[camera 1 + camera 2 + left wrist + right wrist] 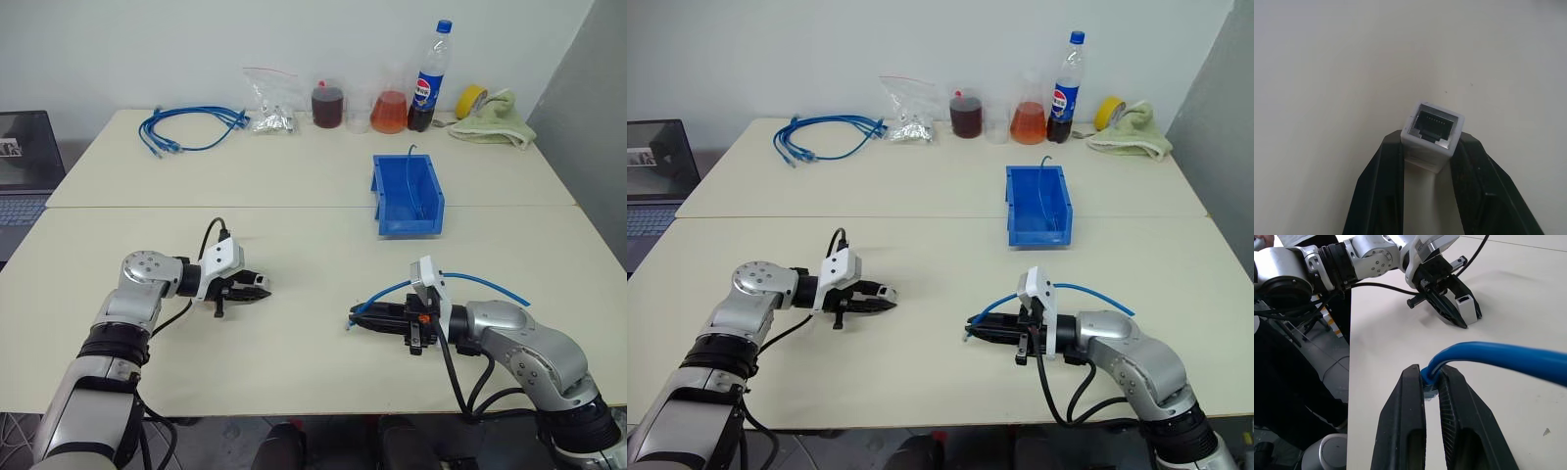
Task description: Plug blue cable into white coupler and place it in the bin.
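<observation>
Table (294,186): cream top, two slabs meeting at a seam.
Laptop (22,162): at the table's left, cut off by the frame edge; screen content illegible.
Bin (408,195): blue, open-topped, right of centre across the seam; a thin blue strand rises over its rim.
Towel (495,119): pale green, far right corner, partly covering a yellow tape roll (470,99).
Bottle (429,78): blue cap, red-white-blue Pepsi-style label, lettering too small to read.
Cable bundle (191,125): coiled blue, far left.
Clear bag (271,103): contents indistinct.
Blue cable (482,283): arcs over the right arm; its end pinched in the closed right gripper (1431,384), plug showing past the fingertips.
White coupler (1432,129): clamped in the left gripper (257,288), dark socket facing outward, near the table's front left; no marking visible.
</observation>
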You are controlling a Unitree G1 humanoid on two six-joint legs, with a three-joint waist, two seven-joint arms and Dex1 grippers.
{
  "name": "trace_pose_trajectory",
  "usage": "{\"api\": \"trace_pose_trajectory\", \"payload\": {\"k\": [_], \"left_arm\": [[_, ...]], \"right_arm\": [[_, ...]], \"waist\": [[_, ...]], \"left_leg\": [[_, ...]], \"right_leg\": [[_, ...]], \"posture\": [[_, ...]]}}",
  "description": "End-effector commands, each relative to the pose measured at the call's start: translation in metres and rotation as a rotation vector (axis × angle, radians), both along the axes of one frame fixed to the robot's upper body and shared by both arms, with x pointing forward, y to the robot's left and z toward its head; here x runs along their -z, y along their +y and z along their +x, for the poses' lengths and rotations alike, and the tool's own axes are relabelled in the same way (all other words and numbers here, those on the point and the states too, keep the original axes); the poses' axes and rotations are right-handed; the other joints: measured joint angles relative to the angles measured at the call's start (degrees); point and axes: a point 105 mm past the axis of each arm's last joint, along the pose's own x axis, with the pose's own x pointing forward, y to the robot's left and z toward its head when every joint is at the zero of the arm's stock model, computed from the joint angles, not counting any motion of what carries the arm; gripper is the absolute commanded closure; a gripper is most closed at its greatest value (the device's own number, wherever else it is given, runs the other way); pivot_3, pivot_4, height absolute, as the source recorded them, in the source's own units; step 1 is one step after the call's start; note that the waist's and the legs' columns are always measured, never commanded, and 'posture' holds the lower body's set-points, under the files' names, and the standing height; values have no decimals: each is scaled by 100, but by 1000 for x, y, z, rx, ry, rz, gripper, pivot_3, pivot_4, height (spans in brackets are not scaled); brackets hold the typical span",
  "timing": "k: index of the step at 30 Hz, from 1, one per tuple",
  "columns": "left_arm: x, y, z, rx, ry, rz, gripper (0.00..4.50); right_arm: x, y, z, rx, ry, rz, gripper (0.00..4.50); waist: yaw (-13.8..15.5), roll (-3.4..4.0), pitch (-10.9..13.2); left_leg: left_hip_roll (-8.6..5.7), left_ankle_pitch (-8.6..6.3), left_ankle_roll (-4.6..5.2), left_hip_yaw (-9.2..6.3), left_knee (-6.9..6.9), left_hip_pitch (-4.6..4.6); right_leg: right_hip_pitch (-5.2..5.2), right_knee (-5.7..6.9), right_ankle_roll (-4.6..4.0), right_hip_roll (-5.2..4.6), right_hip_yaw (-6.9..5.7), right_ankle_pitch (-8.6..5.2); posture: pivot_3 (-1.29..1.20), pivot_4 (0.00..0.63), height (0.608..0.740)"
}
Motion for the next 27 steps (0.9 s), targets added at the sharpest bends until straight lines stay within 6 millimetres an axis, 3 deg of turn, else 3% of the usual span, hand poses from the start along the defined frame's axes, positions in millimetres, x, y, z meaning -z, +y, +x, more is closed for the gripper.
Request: {"api": "trace_pose_trajectory", "payload": {"k": [1,16,27], "left_arm": [[-8,-8,-2,1,-34,-6,3511],[-10,-72,-42,-2,-12,2,3515],[20,-75,-55,-53,104,71,3520]], "right_arm": [[-11,-1,-2,-6,-47,18,4392],[-11,-3,-3,6,-61,17,4392],[-12,5,2,1,-174,-13,4392]], "waist": [[1,0,0],[2,0,0],[8,2,-1]], "left_leg": [[1,0,0,-1,0,0],[4,0,0,0,0,1],[3,0,0,1,1,7]], "right_leg": [[0,0,0,0,-1,0],[2,1,0,2,3,0],[8,1,-1,5,4,0]], "posture": [[0,150,740],[0,150,740],[0,150,740]]}}
